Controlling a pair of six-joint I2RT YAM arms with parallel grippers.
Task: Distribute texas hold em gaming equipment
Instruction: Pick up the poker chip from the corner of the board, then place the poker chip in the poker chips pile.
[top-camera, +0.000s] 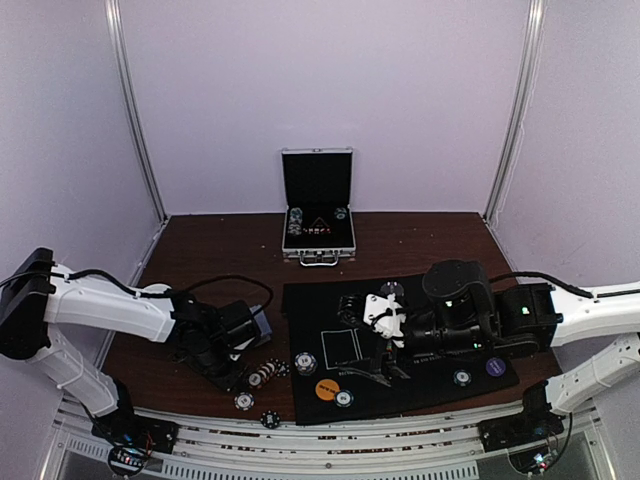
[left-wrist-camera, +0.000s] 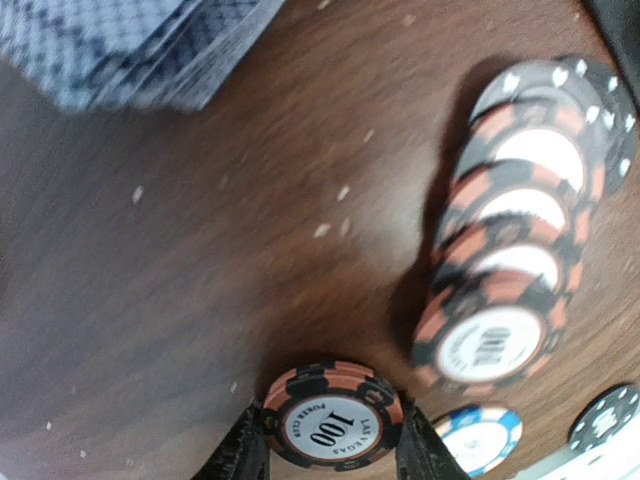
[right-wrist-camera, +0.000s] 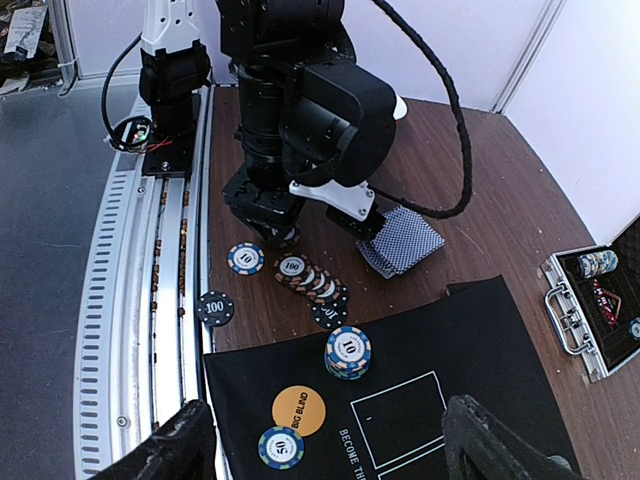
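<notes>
Left gripper (left-wrist-camera: 332, 447): pinches orange 100 chip (left-wrist-camera: 332, 418) by rim, probably to single it from toppled row (left-wrist-camera: 510, 260).
Right gripper (right-wrist-camera: 335, 445): open, empty, above mat (right-wrist-camera: 450, 340).

An orange-black 100 chip (left-wrist-camera: 332, 415) sits beside a toppled chip row (left-wrist-camera: 515, 250); blue-backed cards (right-wrist-camera: 400, 243) lie farther back, an orange disc (right-wrist-camera: 298, 410) to the right.

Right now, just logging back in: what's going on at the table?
The left gripper has its fingers on either side of an orange 100 chip on the bare wood, beside a toppled row of matching chips and near the card deck. The right gripper hangs open over the black mat, holding nothing. A short chip stack and the orange Big Blind button sit on the mat. The case stands open at the far edge.
</notes>
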